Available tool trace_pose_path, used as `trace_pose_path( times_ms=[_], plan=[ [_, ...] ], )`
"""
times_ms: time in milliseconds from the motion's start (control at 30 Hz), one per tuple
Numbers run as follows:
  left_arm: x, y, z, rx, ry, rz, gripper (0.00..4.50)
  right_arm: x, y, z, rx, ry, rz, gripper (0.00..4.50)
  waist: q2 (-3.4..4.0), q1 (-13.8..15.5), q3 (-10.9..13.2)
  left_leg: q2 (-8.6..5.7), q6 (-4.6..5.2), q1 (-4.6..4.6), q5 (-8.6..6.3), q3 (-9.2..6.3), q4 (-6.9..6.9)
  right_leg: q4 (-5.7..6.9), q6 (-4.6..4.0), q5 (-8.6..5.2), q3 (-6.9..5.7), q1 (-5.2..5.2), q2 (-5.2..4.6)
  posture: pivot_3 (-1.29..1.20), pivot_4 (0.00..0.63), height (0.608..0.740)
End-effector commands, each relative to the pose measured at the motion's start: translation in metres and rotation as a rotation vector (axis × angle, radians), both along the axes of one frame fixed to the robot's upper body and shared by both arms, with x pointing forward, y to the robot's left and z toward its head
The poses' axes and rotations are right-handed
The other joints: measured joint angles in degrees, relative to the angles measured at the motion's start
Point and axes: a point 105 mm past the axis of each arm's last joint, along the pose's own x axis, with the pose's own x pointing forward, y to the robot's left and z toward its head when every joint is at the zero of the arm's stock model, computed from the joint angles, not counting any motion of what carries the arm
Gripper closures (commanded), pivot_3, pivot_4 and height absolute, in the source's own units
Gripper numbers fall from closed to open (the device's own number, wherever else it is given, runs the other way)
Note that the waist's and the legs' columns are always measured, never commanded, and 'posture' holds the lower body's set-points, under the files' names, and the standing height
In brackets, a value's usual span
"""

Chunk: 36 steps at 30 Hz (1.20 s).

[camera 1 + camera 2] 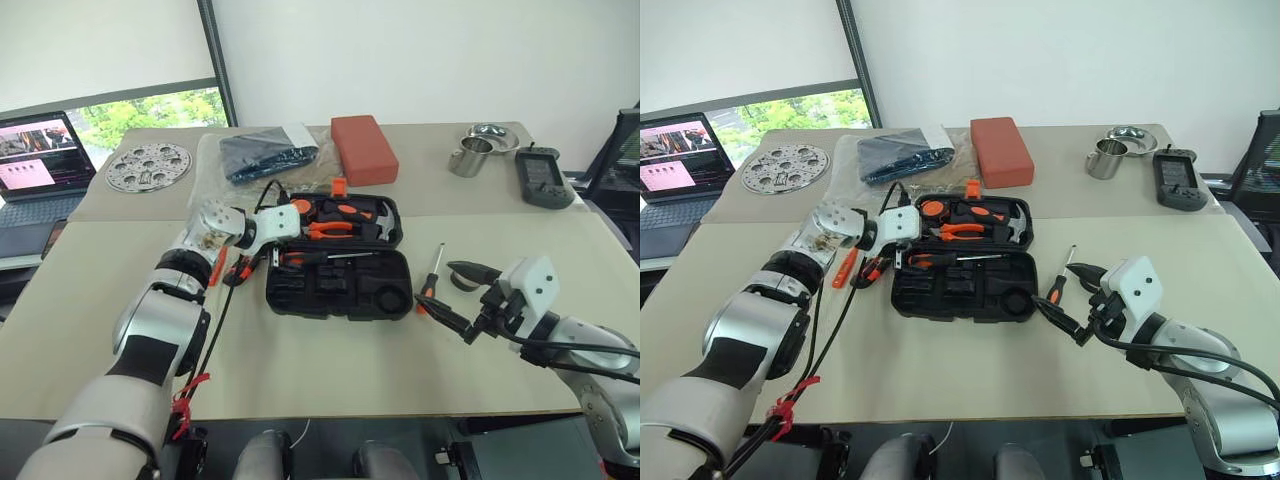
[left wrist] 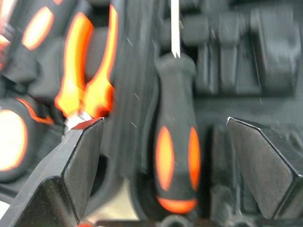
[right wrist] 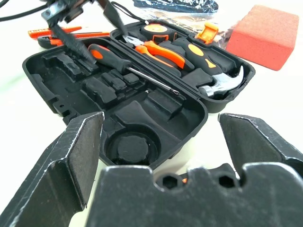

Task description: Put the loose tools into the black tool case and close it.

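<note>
Two pincers: both spread wide, gripping nothing.
Left pincer (image 2: pixel 163 137): over the case's left end, above a screwdriver (image 2: pixel 175 156) lying in its slot.
Loose tools left of case: orange tester screwdriver (image 1: pixel 845 267), utility knife (image 1: pixel 876 270).
Black tool case (image 1: pixel 335 255): open, mid-tabletop.
Second screwdriver (image 1: pixel 432 272): right of case, on the tabletop.
Right pincer (image 1: pixel 458 297): near the tabletop's right front, just beside that screwdriver.

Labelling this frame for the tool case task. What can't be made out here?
- Loose tools left of the black tool case: left arm partly covers them in the eye views.
- Tape roll: mostly behind the right pincer.
- Pliers: blurred in the left wrist view.
</note>
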Motion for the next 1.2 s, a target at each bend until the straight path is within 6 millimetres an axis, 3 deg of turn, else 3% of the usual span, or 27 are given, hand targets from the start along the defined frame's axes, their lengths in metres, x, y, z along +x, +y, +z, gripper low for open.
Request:
trace_pose_path(
  times_ms=[33,133,267,433,600,767,1200],
  plan=[
    [-0.001,-0.016,0.036,-0.136,-0.02,-0.057,0.31,-0.001,0.001,0.009,0.003,-0.052,0.005,0.0,0.02,0.0,0.0,0.0,0.0,0.02,0.0,0.0,0.0,0.0,0.0,0.0,0.0,0.01,0.0,0.0,0.15,0.74],
    [-0.001,-0.029,0.045,-0.256,0.001,-0.059,1.16,0.0,0.002,0.009,0.005,-0.052,0.008,0.0,0.03,0.0,0.0,0.01,-0.01,0.03,0.0,0.0,0.0,0.01,0.0,0.0,0.0,0.02,0.01,0.0,0.15,0.74],
    [0.004,-0.048,0.045,-0.415,0.003,0.008,2.68,0.0,0.004,0.009,0.009,-0.053,0.009,0.0,0.03,0.0,0.0,0.01,-0.01,0.01,0.01,-0.03,0.03,0.01,0.0,0.0,0.0,0.02,0.01,0.0,0.15,0.74],
    [0.007,-0.064,0.019,-0.583,0.13,0.169,4.4,-0.004,0.004,0.006,0.013,-0.048,0.001,0.0,0.02,0.0,0.0,0.0,-0.19,0.02,0.12,-0.1,0.05,0.06,0.0,0.0,0.01,0.05,0.02,0.0,0.15,0.74],
    [0.004,-0.065,-0.006,-0.547,0.181,0.245,4.48,-0.005,0.005,0.005,0.015,-0.046,-0.001,0.0,0.03,-0.5,0.0,0.03,-0.53,0.01,0.32,-0.31,0.04,0.09,0.0,0.0,0.07,0.02,0.21,0.0,0.15,0.74],
    [-0.002,-0.07,-0.018,-0.553,0.224,0.281,4.48,-0.005,0.005,0.006,0.016,-0.047,-0.005,0.0,0.04,-0.3,0.0,-0.02,-0.5,-0.04,0.31,-0.5,0.05,0.09,0.0,0.0,0.15,0.13,0.27,0.0,0.15,0.74],
    [0.001,-0.047,-0.054,-0.273,0.198,0.332,4.48,-0.005,0.005,0.007,0.016,-0.047,0.002,0.0,0.0,-0.4,0.0,-0.01,-0.47,-0.01,0.29,-0.62,0.03,0.07,0.0,0.0,0.16,0.2,0.37,0.0,0.15,0.74]
  ],
)
